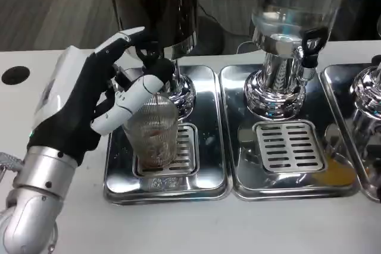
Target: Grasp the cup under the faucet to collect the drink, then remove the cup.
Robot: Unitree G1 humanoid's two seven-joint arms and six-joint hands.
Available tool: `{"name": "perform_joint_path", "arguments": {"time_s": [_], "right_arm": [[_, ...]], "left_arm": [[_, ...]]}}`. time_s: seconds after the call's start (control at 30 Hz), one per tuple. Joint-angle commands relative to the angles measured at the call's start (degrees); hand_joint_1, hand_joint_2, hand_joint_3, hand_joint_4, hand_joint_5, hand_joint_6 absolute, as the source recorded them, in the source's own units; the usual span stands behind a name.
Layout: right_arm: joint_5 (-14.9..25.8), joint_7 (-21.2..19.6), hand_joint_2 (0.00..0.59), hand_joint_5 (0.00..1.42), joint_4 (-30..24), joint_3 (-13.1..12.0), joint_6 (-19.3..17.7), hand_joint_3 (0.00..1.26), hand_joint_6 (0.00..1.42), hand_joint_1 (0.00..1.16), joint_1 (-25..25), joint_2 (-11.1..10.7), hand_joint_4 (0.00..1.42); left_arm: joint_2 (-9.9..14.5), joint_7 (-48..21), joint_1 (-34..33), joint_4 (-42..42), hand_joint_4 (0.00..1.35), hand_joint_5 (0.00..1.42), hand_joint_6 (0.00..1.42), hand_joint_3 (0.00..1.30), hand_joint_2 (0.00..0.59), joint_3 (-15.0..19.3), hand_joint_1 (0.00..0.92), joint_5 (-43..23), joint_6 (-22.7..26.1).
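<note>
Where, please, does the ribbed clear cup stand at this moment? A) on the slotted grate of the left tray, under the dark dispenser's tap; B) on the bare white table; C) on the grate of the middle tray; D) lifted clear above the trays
A: the cup sits on the left tray's grate beneath the dark dispenser, with the left hand at the tap above it.

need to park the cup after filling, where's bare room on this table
Bare white table runs along the front edge, below both steel trays. The middle tray's grate under the clear dispenser is also free. The left tray is crowded: the left hand is at the dark dispenser's faucet, above the cup.
</note>
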Motion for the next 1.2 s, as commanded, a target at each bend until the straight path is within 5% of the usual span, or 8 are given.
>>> {"name": "perform_joint_path", "arguments": {"time_s": [0.03,1.2], "right_arm": [[0.00,0.02,0.380,0.24,-0.27,-0.10,0.13,0.25,0.12,0.42,0.16,-0.35,0.20],[0.09,0.05,0.380,0.24,0.12,-0.20,-0.26,0.24,0.12,0.42,0.44,-0.42,0.20]], "left_arm": [[0.86,-2.05,1.10,1.62,0.24,0.86,1.21,0.30,0.083,-0.94,0.000,-0.38,0.82],[0.72,-0.83,4.07,0.64,0.23,0.86,1.21,0.30,0.082,-1.19,0.000,-0.67,-0.78]]}}
